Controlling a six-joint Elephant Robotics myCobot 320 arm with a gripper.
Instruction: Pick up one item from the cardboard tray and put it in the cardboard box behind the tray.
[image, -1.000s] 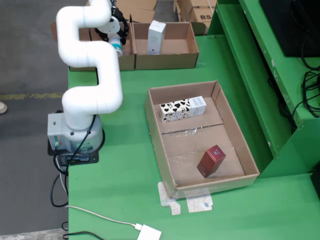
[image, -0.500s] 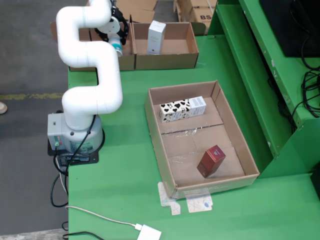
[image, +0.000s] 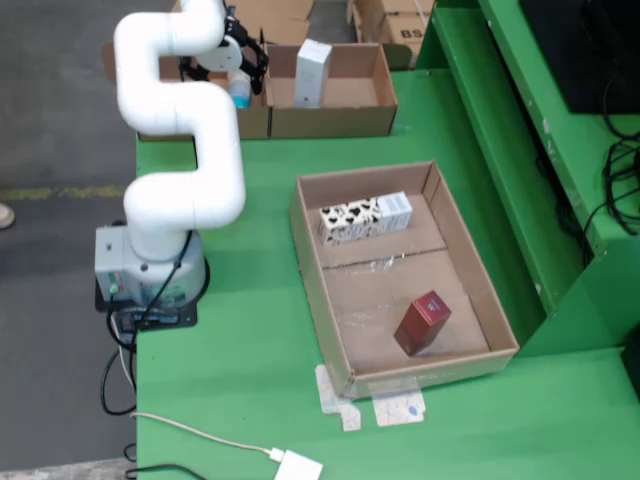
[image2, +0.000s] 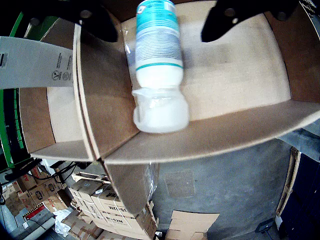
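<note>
My gripper (image: 238, 62) hangs over the left cardboard box (image: 255, 120) behind the tray. In the wrist view its two black fingers (image2: 97, 20) stand wide apart, with gaps on both sides of a white bottle with a teal label (image2: 157, 55). The bottle is right under the gripper (image2: 159, 27), cap pointing away from it, over the box floor (image2: 235, 70); its cap looks blurred. In the still view the bottle (image: 240, 90) shows just below the gripper. The cardboard tray (image: 470, 260) holds a black-and-white patterned box (image: 348, 222), a white box (image: 395, 212) and a red box (image: 422, 322).
A second cardboard box (image: 375, 100) to the right holds an upright white carton (image: 312, 72), which also shows in the wrist view (image2: 35, 62). The arm's base (image: 150, 270) stands left of the tray. A white cable and plug (image: 295, 466) lie at the front. Green shelving (image: 520, 150) rises on the right.
</note>
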